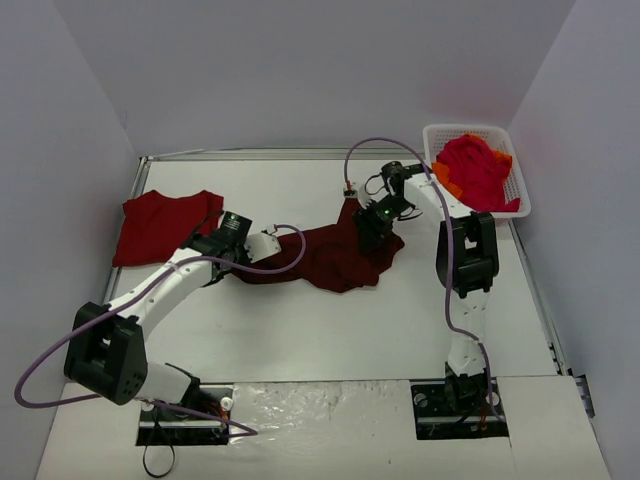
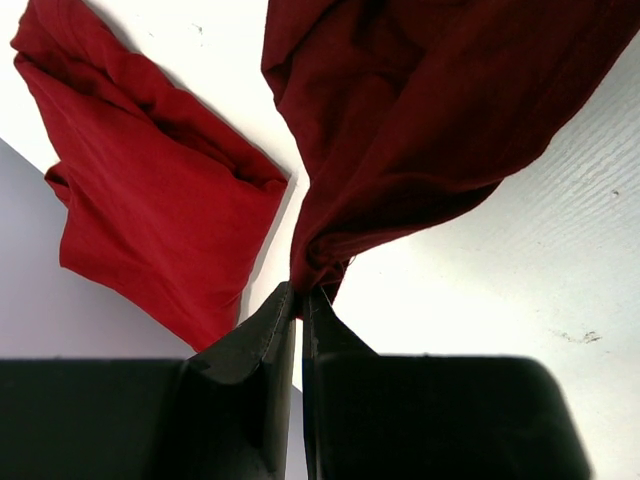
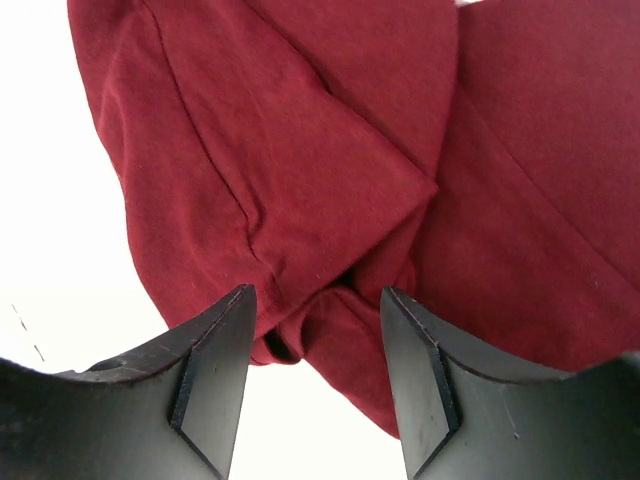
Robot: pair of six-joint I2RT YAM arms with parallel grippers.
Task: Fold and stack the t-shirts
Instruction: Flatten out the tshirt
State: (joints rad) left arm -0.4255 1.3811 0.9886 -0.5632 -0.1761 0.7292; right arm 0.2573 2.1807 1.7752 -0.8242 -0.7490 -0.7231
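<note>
On the desk, the dark maroon t-shirt lies crumpled mid-way. The left claw pinches its left edge and the right claw gapes over its right end. Farther left, a red t-shirt lies flattened. Far right, the crimson and orange t-shirts fill the basket. Most of the folding seems left to do.

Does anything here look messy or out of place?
Yes: the dark maroon shirt lies bunched mid-table, one end pinched in the left gripper; the right gripper stands open over it. Also, orange cloth lies crumpled in the basket.
</note>
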